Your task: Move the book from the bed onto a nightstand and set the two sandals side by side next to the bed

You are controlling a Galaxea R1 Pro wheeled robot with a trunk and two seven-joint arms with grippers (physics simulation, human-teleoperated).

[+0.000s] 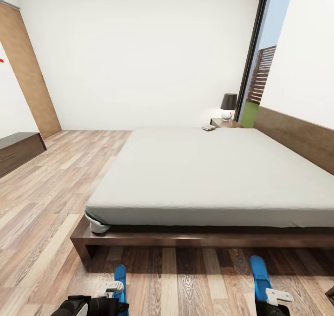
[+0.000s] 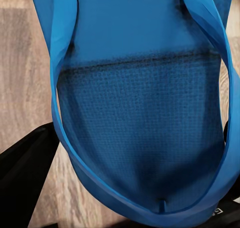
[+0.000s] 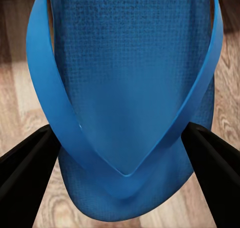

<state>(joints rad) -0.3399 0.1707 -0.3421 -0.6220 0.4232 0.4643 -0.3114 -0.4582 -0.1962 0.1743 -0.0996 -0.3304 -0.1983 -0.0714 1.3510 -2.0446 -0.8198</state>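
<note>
Two bright blue sandals lie heel-first toward the near long side of the bed (image 1: 185, 238), one at the left (image 1: 120, 276) and one at the right (image 1: 258, 269), well apart over the plank floor. My left gripper (image 1: 112, 288) is shut on the left sandal (image 2: 140, 112), with a black finger (image 2: 22, 175) at its edge. My right gripper (image 1: 274, 298) is shut on the right sandal (image 3: 130, 87), its fingers (image 3: 25, 175) flanking the toe. The book (image 1: 208, 128) is a small dark thing at the mattress's far corner, beside the nightstand (image 1: 227, 123).
A black-shaded lamp (image 1: 228, 106) stands on the nightstand. A tall dark-framed window (image 1: 260, 70) is behind it. A long dark low cabinet (image 1: 18, 152) and a wood panel (image 1: 32, 75) stand at the left wall. Open plank floor (image 1: 51, 205) stretches left of the bed.
</note>
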